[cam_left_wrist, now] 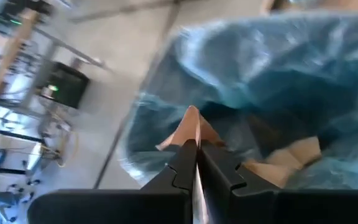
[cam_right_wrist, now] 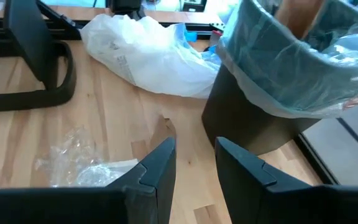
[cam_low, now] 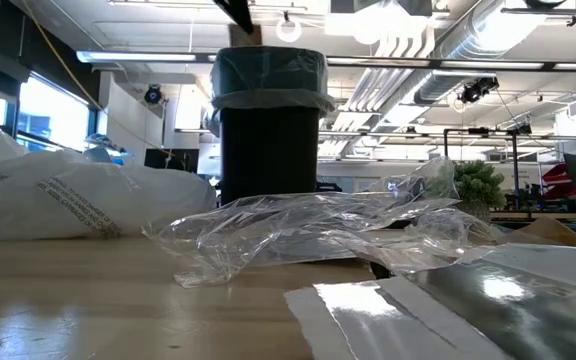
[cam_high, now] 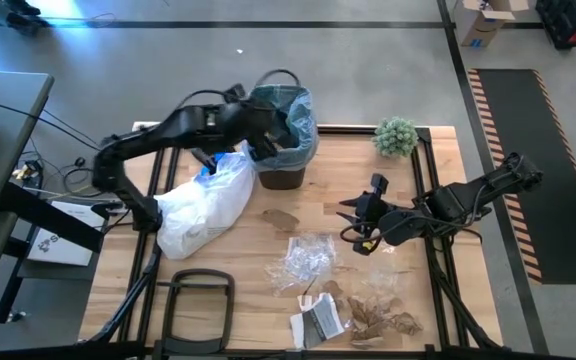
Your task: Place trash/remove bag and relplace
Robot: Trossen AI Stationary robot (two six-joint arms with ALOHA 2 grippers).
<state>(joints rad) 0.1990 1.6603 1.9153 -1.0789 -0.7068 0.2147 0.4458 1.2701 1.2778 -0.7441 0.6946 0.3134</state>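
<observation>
The bag, a light-blue liner point(cam_high: 290, 108), lines a dark bin point(cam_low: 268, 150) at the table's far side, its edge folded over the rim. My left gripper point(cam_left_wrist: 196, 152) is shut over the bin's mouth. A brown paper scrap point(cam_left_wrist: 190, 127) shows just past its fingertips, and more brown paper point(cam_left_wrist: 294, 155) lies inside. My right gripper point(cam_right_wrist: 194, 155) hovers open and empty, to the right of the bin. Trash lies on the near table: a clear wrapper point(cam_high: 308, 256), brown scraps point(cam_high: 378, 312), a black-and-white packet point(cam_high: 320, 322) and one scrap point(cam_high: 280, 218) near the bin. My left gripper's shut fingertips point(cam_left_wrist: 185, 155) stand right at the lower edge of the brown scrap point(cam_left_wrist: 194, 121), slanting down into the bin's mouth. The fingers hide that edge, so I cannot tell whether they pinch it, press it or stand clear of it.
A whiter plastic bag point(cam_high: 208, 205) lies on the table left of the bin. A small green plant point(cam_high: 396, 135) stands at the far right. A black frame point(cam_high: 196, 305) lies at the near left edge.
</observation>
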